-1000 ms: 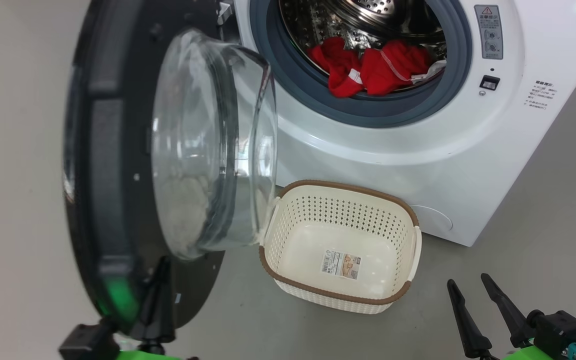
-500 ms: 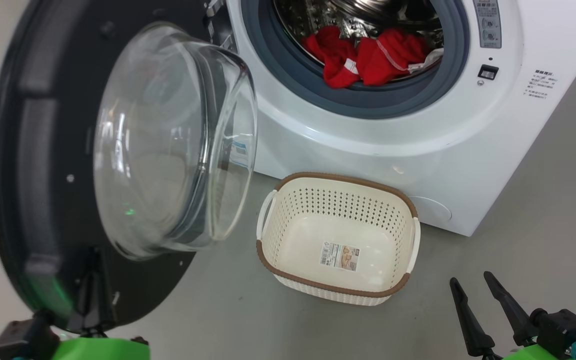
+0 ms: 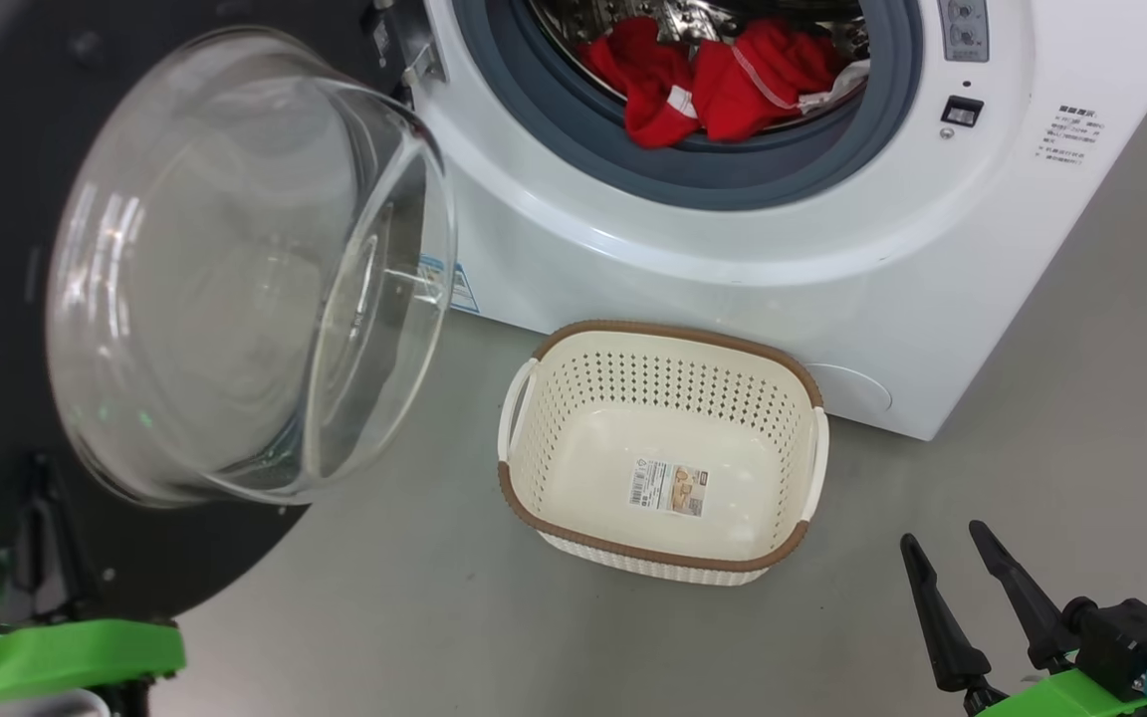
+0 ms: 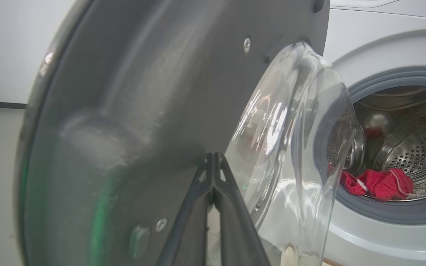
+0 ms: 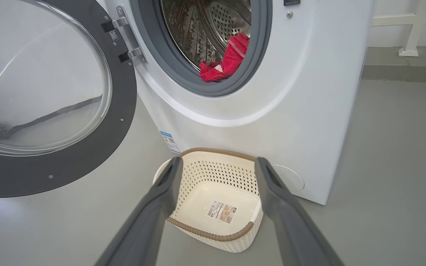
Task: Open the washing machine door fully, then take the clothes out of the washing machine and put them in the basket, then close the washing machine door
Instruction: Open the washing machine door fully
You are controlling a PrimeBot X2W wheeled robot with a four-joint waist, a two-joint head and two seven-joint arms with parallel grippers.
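Left gripper (image 4: 213, 162) had its two fingers pressed together with nothing between them. The tips were at the dark inner face of the washing machine door (image 3: 235, 269), low on the rim and beside the glass bowl. Whether they really touched the door, I cannot tell for sure. Right gripper (image 3: 942, 538) had its fingers apart and held nothing. It hung over the floor (image 3: 1032, 398), near the basket (image 3: 673, 334) but not touching it.

The door stood wide open, well away from the round opening of the washing machine (image 3: 733, 279), with the hinges in plain sight in the right wrist view. To my judgement the first step was done or almost done; perhaps the door could go a little further.

The second step was not yet begun. The clothes (image 3: 723, 90), a red bundle with a bit of white cloth, lay inside the drum (image 5: 213, 22) at its front edge, partly resting on the grey seal. The basket stood on the floor just in front of the machine, below the opening, and held only its sticker (image 3: 668, 488).

So most of the task was left: to take out the clothes, to put them in the basket, and then to close the door.
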